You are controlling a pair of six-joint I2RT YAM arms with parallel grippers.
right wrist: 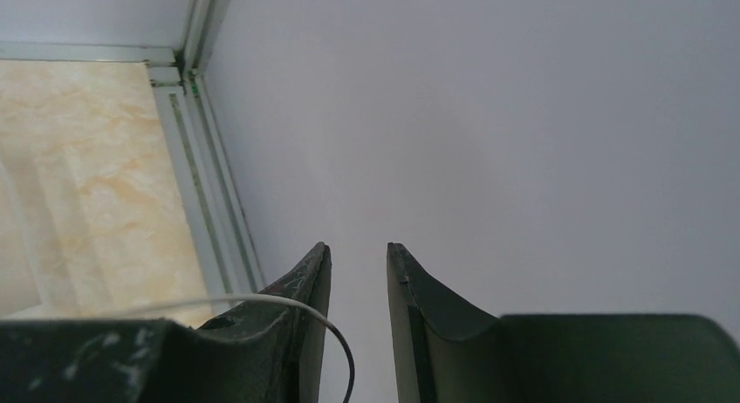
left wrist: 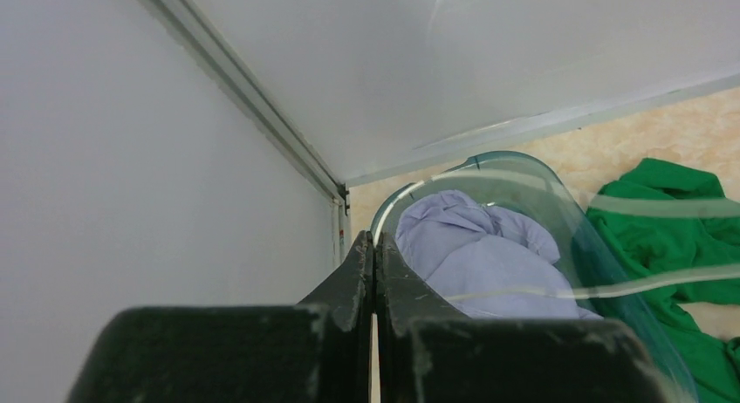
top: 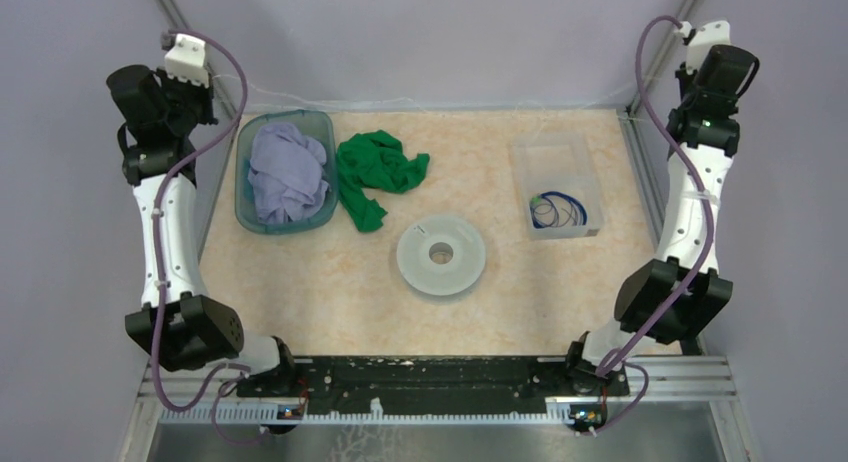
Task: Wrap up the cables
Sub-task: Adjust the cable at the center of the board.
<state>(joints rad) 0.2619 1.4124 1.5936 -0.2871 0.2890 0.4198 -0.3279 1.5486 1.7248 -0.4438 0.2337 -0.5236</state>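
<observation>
Blue cable (top: 557, 210) coiled flat in clear box (top: 547, 140) by right edge of table (top: 330, 292). Way closer to right gripper (right wrist: 358, 249): up at far right corner, jaws apart, whitish wire (right wrist: 262, 298) brushing one finger. Left gripper (left wrist: 374, 239) pressed together, far left corner.

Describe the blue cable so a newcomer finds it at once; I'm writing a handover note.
On the beige marbled table, look right to the clear plastic box. At its near end lies a thin dark blue cable coiled in small loops, with a green bit; the pale round spool nearby sits outside the box.
</observation>
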